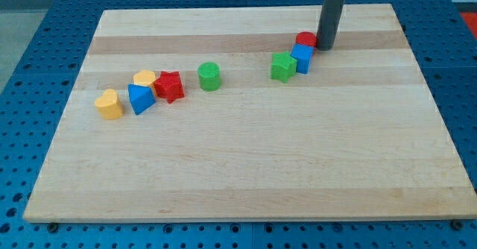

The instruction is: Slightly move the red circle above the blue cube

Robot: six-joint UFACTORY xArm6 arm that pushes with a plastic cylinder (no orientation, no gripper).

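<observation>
Near the view's top right, my tip (326,48) is set down just right of the red circle (305,39), touching or nearly so; no jaws are fitted, it's a plain rod. Red circle is seen directly above & against the blue cube (302,58), w/ a green block (282,67) touching the cube's left.
</observation>
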